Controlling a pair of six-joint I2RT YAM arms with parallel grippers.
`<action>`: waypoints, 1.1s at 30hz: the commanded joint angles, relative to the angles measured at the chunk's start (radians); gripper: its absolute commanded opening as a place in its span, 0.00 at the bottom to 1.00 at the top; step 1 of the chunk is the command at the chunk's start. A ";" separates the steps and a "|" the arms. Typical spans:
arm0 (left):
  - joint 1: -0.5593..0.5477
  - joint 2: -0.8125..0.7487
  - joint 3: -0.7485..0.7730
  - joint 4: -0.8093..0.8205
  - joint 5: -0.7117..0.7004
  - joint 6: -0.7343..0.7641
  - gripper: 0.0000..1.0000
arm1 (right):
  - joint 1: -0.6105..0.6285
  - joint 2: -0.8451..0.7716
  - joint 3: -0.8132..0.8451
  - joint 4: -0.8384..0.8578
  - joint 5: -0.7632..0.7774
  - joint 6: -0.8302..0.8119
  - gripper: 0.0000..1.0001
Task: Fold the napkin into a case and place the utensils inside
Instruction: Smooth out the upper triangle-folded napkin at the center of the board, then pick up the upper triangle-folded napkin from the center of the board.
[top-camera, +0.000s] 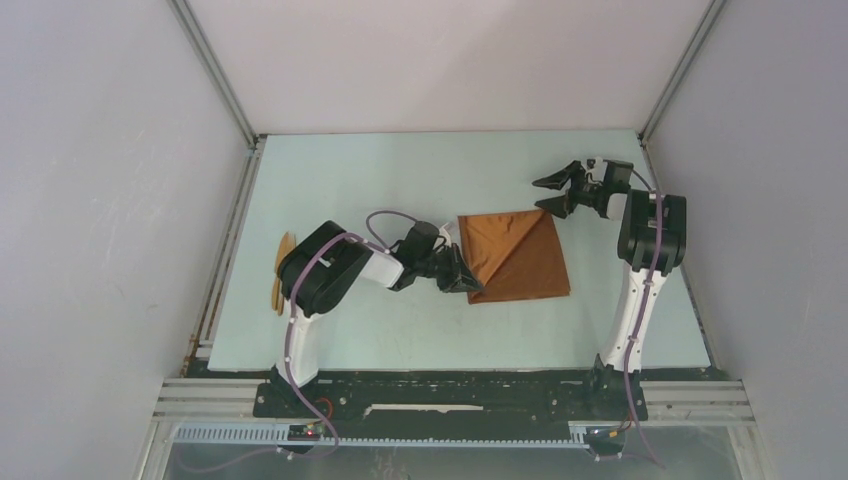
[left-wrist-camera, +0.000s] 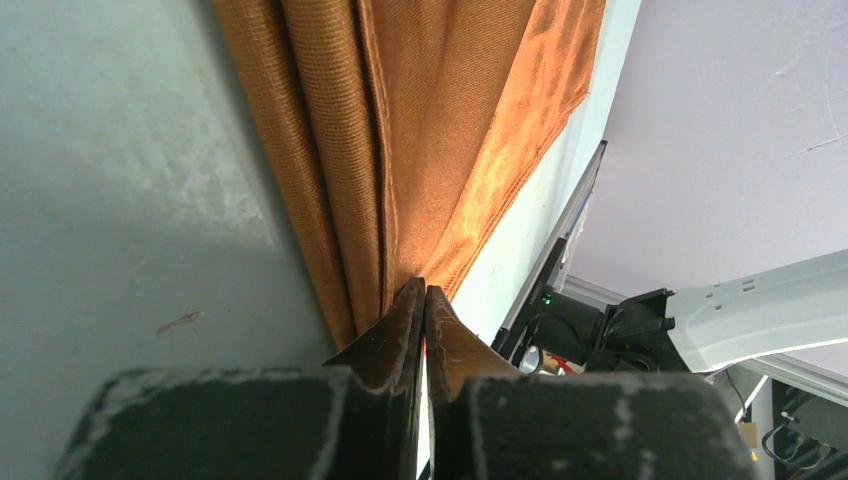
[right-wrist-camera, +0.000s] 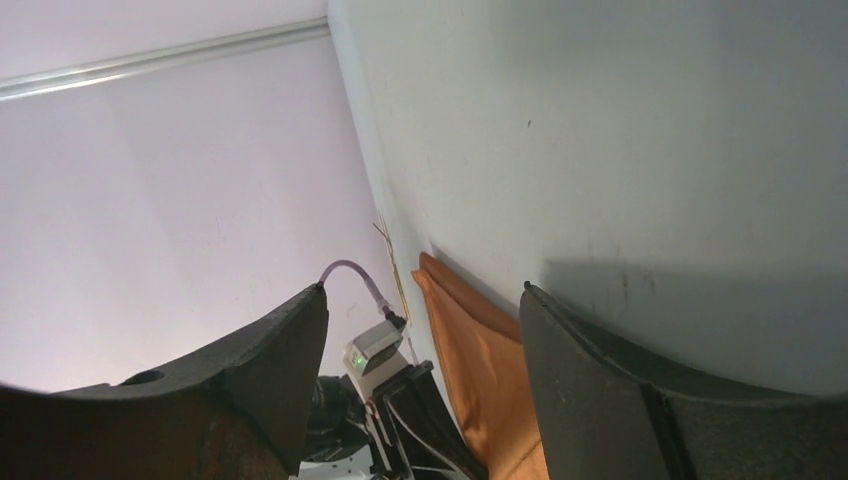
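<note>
Pale-green table (top-camera: 400, 180): scuffed, lilac walls (top-camera: 100, 200) around (metal-framed).
Left gripper (left-wrist-camera: 424, 292): clamped on napkin's (top-camera: 520, 255) left edge.
Right gripper (top-camera: 545, 196): jaws apart, holding nothing.

The left tool (top-camera: 470, 283) and arm (top-camera: 325, 270) block the napkin's (top-camera: 520, 255) left corner; the right tool (top-camera: 552, 196) hangs by its far corner. Bare surface (top-camera: 380, 170) lies beyond and nearer; the utensils (top-camera: 283, 268) lie left of that arm.
</note>
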 joint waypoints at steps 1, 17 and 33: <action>0.007 -0.012 -0.043 -0.119 -0.056 0.039 0.07 | -0.020 0.070 0.031 -0.082 0.077 0.059 0.78; -0.015 -0.252 0.147 -0.199 0.029 0.031 0.48 | -0.014 -0.439 0.156 -0.790 0.364 -0.498 0.86; 0.163 -0.610 0.093 -0.585 -0.083 0.252 0.59 | 0.589 -0.905 -0.417 -0.824 0.970 -0.569 0.78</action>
